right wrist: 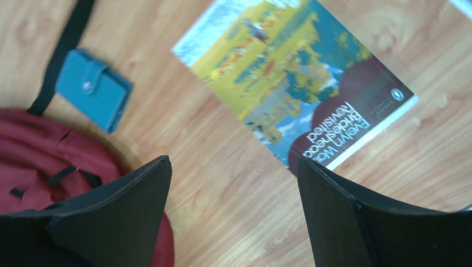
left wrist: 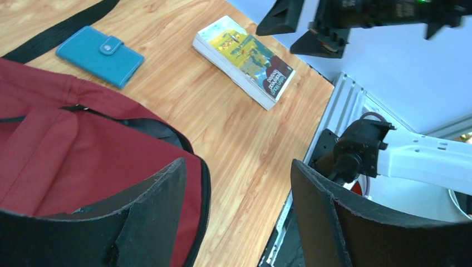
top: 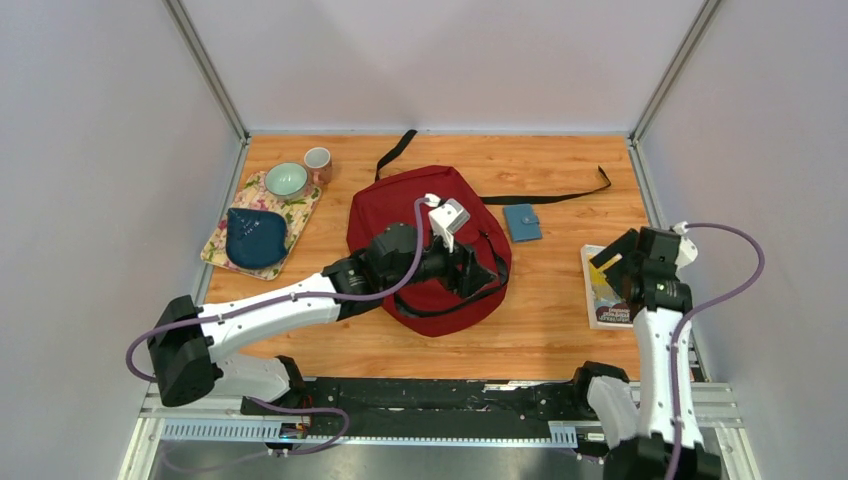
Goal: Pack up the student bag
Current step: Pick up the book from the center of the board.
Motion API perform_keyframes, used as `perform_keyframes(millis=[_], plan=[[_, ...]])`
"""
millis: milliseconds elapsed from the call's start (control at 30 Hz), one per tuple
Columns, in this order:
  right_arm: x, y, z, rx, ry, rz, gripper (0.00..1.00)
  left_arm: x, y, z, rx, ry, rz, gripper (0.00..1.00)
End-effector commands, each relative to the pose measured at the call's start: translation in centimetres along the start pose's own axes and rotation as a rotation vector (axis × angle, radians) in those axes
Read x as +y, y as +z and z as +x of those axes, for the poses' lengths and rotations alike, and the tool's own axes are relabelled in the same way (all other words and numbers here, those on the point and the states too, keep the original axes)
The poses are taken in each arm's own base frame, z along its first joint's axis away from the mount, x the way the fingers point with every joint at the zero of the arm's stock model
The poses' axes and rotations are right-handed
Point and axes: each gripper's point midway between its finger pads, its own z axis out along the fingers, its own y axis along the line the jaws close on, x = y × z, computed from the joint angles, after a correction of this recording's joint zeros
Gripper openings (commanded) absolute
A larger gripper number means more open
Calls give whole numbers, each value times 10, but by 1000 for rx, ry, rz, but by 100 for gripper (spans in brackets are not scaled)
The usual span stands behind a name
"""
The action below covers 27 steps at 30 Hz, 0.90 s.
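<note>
A: Where to find the bag (top: 400, 205)?
B: Lying flat at mid counter (top: 540, 330), under the left hand (left wrist: 236, 167). Dark red fabric, black zip (left wrist: 156, 127), straps (top: 550, 197) spread toward the back and right.
A: How to handle, prob.?
B: Soft and floppy, judging by the folds; no stiff wall to push against. Prob. light while empty, not fragile, not slippery. Best to pinch the fabric lip next to the zip, or a strap. Would likely sag and fold if lifted from one pt only. Maybe hold the mouth open w/ one hand and feed w/ the other.
A: Hands?
B: Left: released, jaws wide, nothing between, just above the bag's near-right edge. Right hand (right wrist: 232, 161): also released, empty, hovering over the book (right wrist: 295, 83), apart from it.
A: Diff. between views?
B: Top view only: whole bag outline, plus mat (top: 305, 205) w/ bowl (top: 286, 180), cup (top: 317, 163) and pouch (top: 255, 238) at left. Left wrist only: zip line close up; inside too dark to tell. Right wrist only: book cover in detail. Wallet (top: 522, 222) between bag and book, seen in all three.
</note>
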Motion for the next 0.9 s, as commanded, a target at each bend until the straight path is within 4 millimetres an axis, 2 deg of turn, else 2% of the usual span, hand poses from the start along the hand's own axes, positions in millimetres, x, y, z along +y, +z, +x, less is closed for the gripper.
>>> perform_keyframes(millis=[0,33,67,133,167,300,367,400,467,500,567,633,667,700,733,767,800,867], plan=[[9,22,10,179,150,-122,86,-21,10,-20,9,50,81,76],[5,32,7,182,230,-83,86,-22,11,-19,13,50,86,76],[-7,39,1,140,255,-5,87,-23,13,-20,13,49,91,77],[-16,51,-14,73,277,59,87,-25,16,-18,26,48,108,77],[-24,54,-27,15,274,110,88,-25,18,-15,35,47,111,77],[-44,64,-53,-69,251,248,90,-27,24,-11,63,48,123,77],[-60,74,-58,-96,263,348,90,-26,28,-7,71,45,125,78],[-62,78,-56,-94,263,364,90,-28,30,-12,62,49,134,78],[-61,94,-60,-108,271,358,90,-27,38,-8,80,58,138,78],[-57,97,-66,-112,273,348,90,-29,41,-13,75,66,140,79],[-54,112,-65,-84,245,339,90,-23,52,-9,94,79,124,79],[-54,125,-70,-76,219,348,90,-26,61,-17,85,87,132,80],[-60,126,-73,-83,219,376,90,-22,69,-9,108,83,126,80],[-61,128,-75,-86,221,380,89,-26,75,-19,93,85,136,81],[-63,132,-77,-106,231,376,89,-28,79,-20,98,85,146,81],[-61,135,-78,-109,228,353,89,-24,88,-11,125,77,138,81],[-56,138,-85,-132,213,319,89,-28,92,-19,110,80,149,81],[-57,141,-86,-128,208,324,89,-24,105,-12,129,70,151,81]])
